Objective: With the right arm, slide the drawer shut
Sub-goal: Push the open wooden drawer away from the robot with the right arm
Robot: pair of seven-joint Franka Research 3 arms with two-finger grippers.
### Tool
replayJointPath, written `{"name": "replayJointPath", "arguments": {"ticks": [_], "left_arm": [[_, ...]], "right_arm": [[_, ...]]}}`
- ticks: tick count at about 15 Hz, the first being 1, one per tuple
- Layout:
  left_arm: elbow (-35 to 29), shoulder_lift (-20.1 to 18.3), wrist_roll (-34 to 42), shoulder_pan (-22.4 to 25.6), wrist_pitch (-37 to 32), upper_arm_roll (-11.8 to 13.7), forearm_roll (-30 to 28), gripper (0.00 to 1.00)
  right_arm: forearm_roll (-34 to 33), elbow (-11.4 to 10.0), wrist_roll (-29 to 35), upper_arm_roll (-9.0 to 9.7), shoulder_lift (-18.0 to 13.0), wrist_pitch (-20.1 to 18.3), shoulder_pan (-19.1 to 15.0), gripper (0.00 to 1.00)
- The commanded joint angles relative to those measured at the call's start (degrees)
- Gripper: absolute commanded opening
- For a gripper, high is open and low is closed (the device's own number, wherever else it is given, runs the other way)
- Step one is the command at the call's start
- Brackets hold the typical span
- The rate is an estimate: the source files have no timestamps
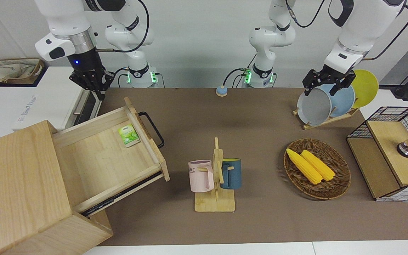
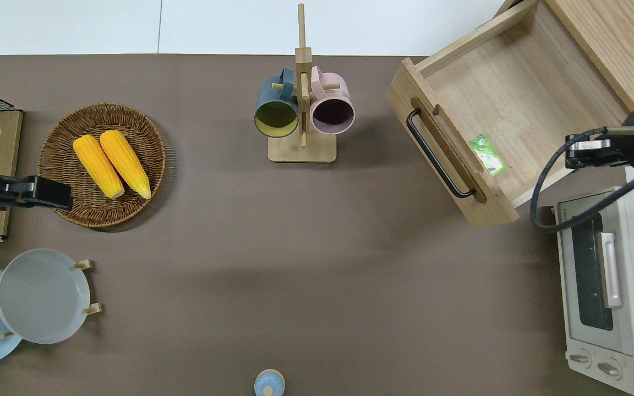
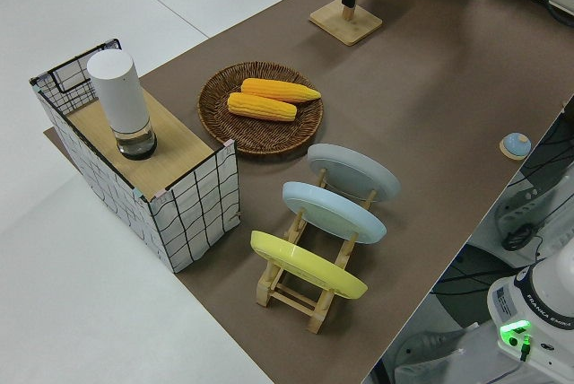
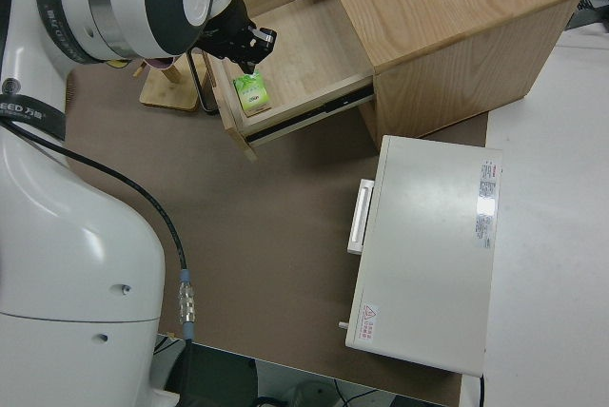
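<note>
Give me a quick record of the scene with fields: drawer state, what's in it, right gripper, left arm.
drawer state: drawer pulled out of the cabinet, handle untouched
drawer contents: small green packet by the front panel
right gripper: right gripper in the air near the white oven, not touching the drawer
left arm: parked

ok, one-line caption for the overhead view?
Drawer pulled open, green packet inside; right gripper at its corner.

- I see the drawer [image 1: 108, 156] standing open from its cabinet [image 1: 20, 191] at the right arm's end, a packet [image 1: 128, 135] inside.
- The oven [image 2: 614, 286] sits nearer to the robots than the drawer.
- The mug rack [image 1: 215, 177] stands mid-table, beside the corn basket [image 1: 317, 169].
</note>
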Motion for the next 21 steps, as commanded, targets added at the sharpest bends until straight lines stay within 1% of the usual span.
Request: {"name": "replayJointPath", "arguments": {"ticks": [1, 4, 7, 9, 11, 14, 16, 20, 21], "left_arm": [[1.49, 0.65, 0.56, 0.22, -1.13, -0.37, 0.98, 0.99], [1.49, 0.65, 0.56, 0.22, -1.13, -0.37, 0.98, 0.99], [1.49, 0.65, 0.56, 0.22, -1.13, -0.37, 0.98, 0.99], [1.49, 0.65, 0.56, 0.22, -1.13, -0.37, 0.98, 0.99], [1.49, 0.65, 0.56, 0.22, -1.13, -0.37, 0.98, 0.99], [1.49, 0.65, 0.56, 0.22, -1.13, -0.37, 0.98, 0.99], [1.49, 0.65, 0.56, 0.22, -1.13, -0.37, 0.98, 0.99], [1.49, 0.65, 0.56, 0.22, -1.13, -0.37, 0.98, 0.99], [1.49, 0.65, 0.56, 0.22, -1.13, -0.37, 0.98, 0.99]], "right_arm": [[0.43, 0.74, 3.59, 0.25, -1.71, 0.40, 1.40, 0.000], [0.43, 1.80, 11.49, 0.25, -1.62, 0.84, 5.26, 0.000], [0.43, 1.80, 20.63, 0.42, -1.19, 3.91, 9.48, 0.000], [0.25, 1.71, 26.61, 0.42, -0.66, 4.44, 12.73, 0.000], [-0.01, 1.71, 31.62, 0.42, 0.74, 4.53, 14.93, 0.000], [-0.18, 1.18, 39.00, 0.60, 2.33, 4.45, 17.83, 0.000], [-0.19, 1.10, 45.32, 0.60, 3.73, 4.45, 19.68, 0.000], [0.42, 0.92, 56.67, 0.69, 6.98, 4.53, 20.83, 0.000], [0.86, 0.57, 59.57, 0.60, 7.77, 4.53, 21.53, 0.000]]}}
